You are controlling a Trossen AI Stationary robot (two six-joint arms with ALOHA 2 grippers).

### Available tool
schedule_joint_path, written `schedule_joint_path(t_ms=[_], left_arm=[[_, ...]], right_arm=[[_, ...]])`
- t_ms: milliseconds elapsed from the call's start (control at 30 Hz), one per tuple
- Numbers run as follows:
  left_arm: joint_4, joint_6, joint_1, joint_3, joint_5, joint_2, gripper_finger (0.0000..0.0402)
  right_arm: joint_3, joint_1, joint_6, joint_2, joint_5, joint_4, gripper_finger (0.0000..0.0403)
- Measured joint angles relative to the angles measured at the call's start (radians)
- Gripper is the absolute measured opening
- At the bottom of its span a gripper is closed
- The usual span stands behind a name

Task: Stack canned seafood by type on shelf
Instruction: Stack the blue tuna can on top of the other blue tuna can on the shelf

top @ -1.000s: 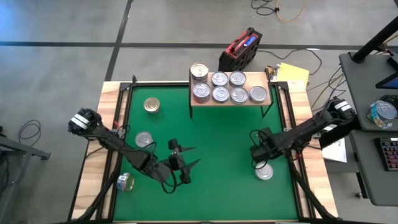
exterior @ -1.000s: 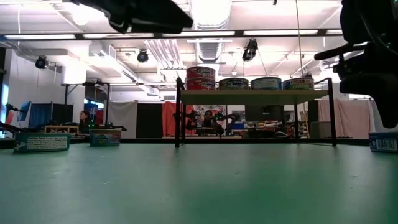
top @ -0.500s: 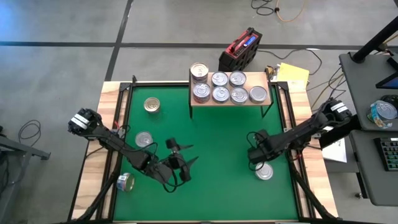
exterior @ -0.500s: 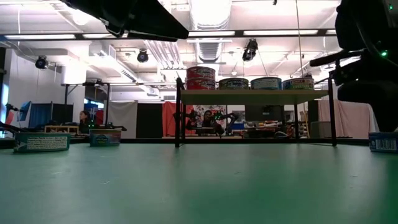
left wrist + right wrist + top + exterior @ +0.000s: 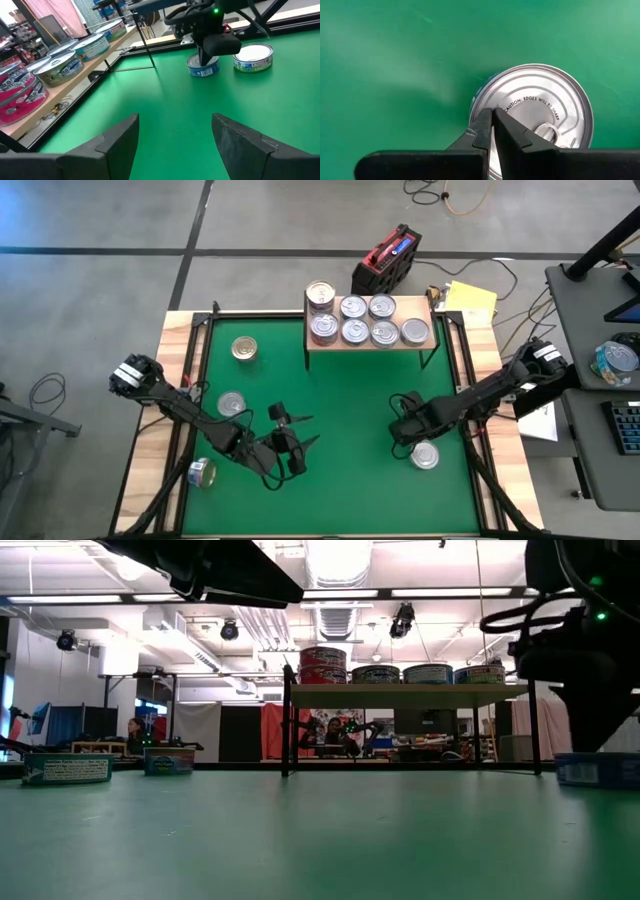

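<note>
My clenched right gripper has slid left over a silver-topped round tin, nudging it; my open left gripper waits mid-mat.

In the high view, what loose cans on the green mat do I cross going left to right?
Tipped can → silver can → gold-topped can → can beside the right pincer.

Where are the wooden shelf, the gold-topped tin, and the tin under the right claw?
shelf (image 5: 421,314): high view, bare board corner.
gold-topped tin (image 5: 243,348): high view, lid centre.
tin under the right gripper (image 5: 540,107): right wrist view, silver lid.
</note>
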Motion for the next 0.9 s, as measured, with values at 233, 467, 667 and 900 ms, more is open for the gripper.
schedule_joint_path(t_ms=[233,467,667,900], left_arm=[[-0.003,-0.011,0.0,0.0,0.003,0.0,0.0233],[-0.004,-0.044,0.0,0.0,0.056,0.0,0.0233],[-0.004,-0.059,0.001,0.0,0.056,0.0,0.0233],[0.002,-0.087,0.005,0.0,0.086,0.0,0.0233]], right_arm=[[-0.001,0.0,-0.108,0.002,0.042,0.125,0.0012],[-0.003,0.0,-0.234,0.004,0.053,0.256,0.0012],[-0.003,0.0,-0.384,0.037,0.035,0.362,0.0012],[0.014,0.003,-0.541,0.127,-0.109,0.408,0.0012]])
